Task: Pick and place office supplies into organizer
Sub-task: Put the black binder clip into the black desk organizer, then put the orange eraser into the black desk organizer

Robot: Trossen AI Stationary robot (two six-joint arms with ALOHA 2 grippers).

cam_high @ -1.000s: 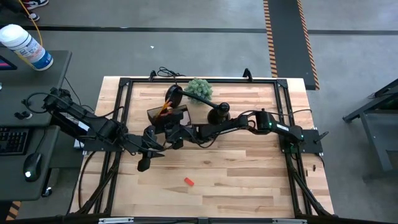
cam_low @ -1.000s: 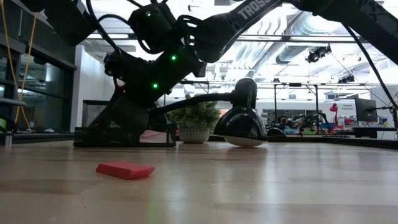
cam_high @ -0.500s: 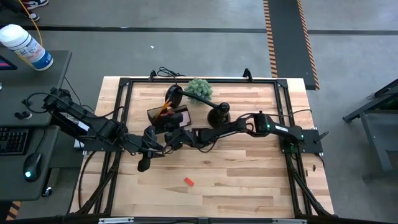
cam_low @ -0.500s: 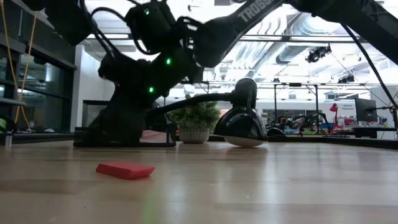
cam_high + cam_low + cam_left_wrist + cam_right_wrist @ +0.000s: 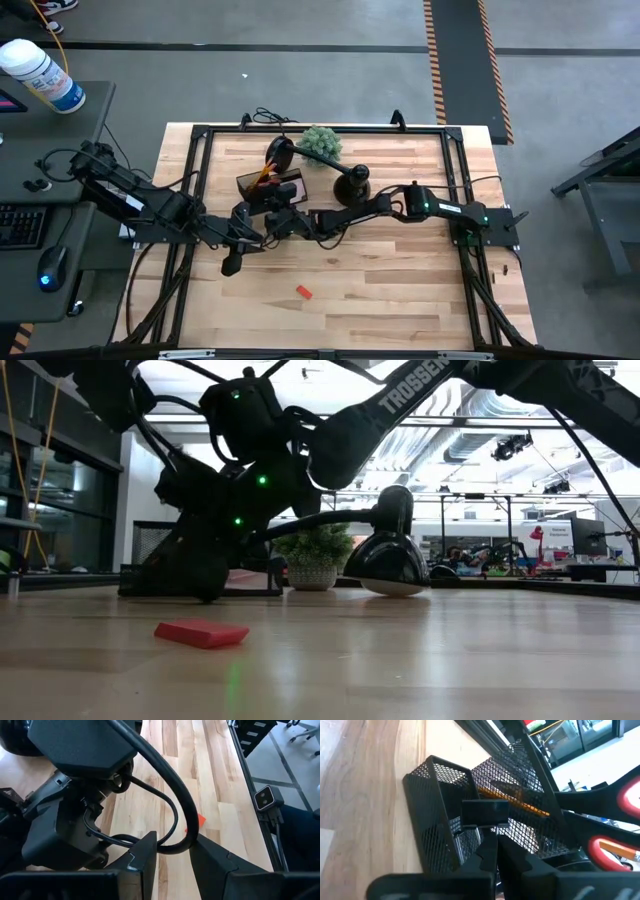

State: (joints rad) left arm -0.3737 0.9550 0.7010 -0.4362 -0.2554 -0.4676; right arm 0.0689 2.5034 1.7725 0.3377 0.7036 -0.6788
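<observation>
Nearest the front edge: red sticky-note pad lying flat on the bare wood, alone, well apart from both grippers and from the organizer. It also shows past the left arm's fingers.

Left gripper sits high over the table, left of centre, between the pad and the organizer. Fingers are moderately apart with nothing in them. A black cable from the other arm loops across in front of the gap.

Right arm reaches across from the right side. Right gripper is just in front of the organizer, crowded against the left arm's wrist. In its wrist view the fingers are pinched almost together. A flat black piece sits at the tips and looks gripped there. It's right at the rim of the organizer's near mesh compartment. Can't tell if it touches the mesh.

The organizer is black wire mesh and sits in the back-left part of the table. An orange pencil lies slanted inside a compartment behind that near one. Red-orange scissors handles show past the mesh on the far side. Can't tell which compartment they're in.

Further back: black lamp head right of the organizer, lamp base just behind it. Green plant is near the back edge, between head and base.
</observation>
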